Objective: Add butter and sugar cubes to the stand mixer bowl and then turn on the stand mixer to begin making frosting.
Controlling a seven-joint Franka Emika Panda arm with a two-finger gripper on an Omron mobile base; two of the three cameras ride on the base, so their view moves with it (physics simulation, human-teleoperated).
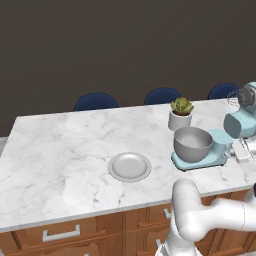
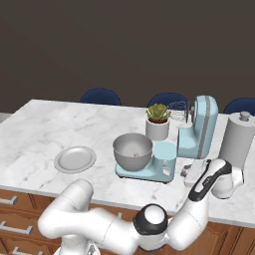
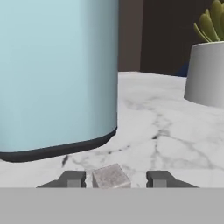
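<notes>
The light blue stand mixer (image 1: 240, 122) (image 2: 199, 129) stands at the counter's right end, head tilted up and whisk raised. The grey stand mixer bowl (image 1: 192, 144) (image 2: 132, 151) sits on its flat base. My gripper (image 1: 243, 150) (image 2: 189, 173) is low on the counter beside the mixer's column (image 3: 57, 74). In the hand view my gripper (image 3: 115, 179) straddles a small pale grey sugar cube (image 3: 111, 176). The jaws are open, with a narrow gap on each side of the cube. The butter is out of view.
A shallow grey plate (image 1: 129, 166) (image 2: 74, 159) lies bare to the left of the mixer. A white pot with a succulent (image 1: 180, 114) (image 2: 157, 122) (image 3: 208, 74) stands behind the bowl. A grey cylinder (image 2: 239, 139) rises right of the mixer. Blue chairs (image 1: 96, 101) line the far edge.
</notes>
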